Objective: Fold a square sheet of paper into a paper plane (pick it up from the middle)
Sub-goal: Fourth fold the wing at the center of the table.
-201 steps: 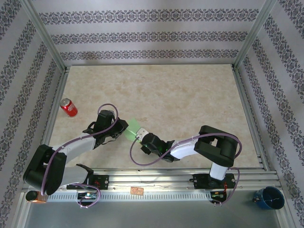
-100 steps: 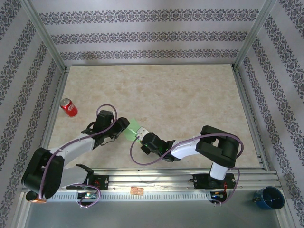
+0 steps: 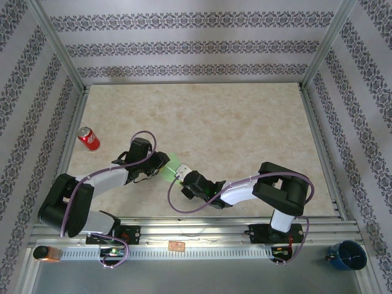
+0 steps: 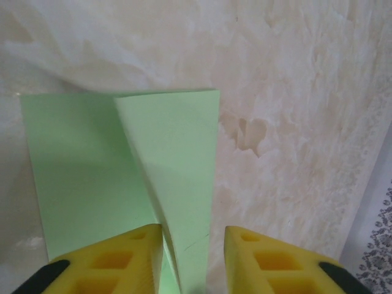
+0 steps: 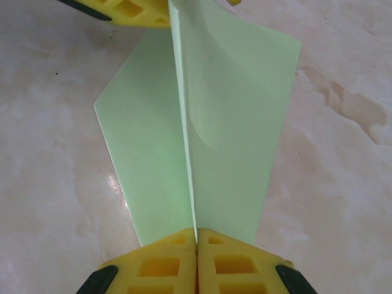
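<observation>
The light green paper plane (image 3: 173,165) lies low over the table between my two grippers, folded with an upright centre crease and a wing to each side (image 5: 233,122). My right gripper (image 5: 196,236) is shut on the centre crease at the narrow end, and it stands just right of the paper (image 3: 182,174). My left gripper (image 4: 193,236) is open at the wide end. The raised fold of the plane (image 4: 171,153) runs between its yellow fingers, close to the left one. Those left fingers (image 5: 128,9) also show at the top of the right wrist view.
A red soda can (image 3: 89,139) lies at the left side of the table. A blue cup (image 3: 348,254) sits off the table at the near right. Metal frame posts and patterned walls ring the marbled tabletop (image 3: 245,122).
My left arm has shifted right, bringing its gripper closer onto the paper's wide end. The right gripper and the paper have stayed in place.
</observation>
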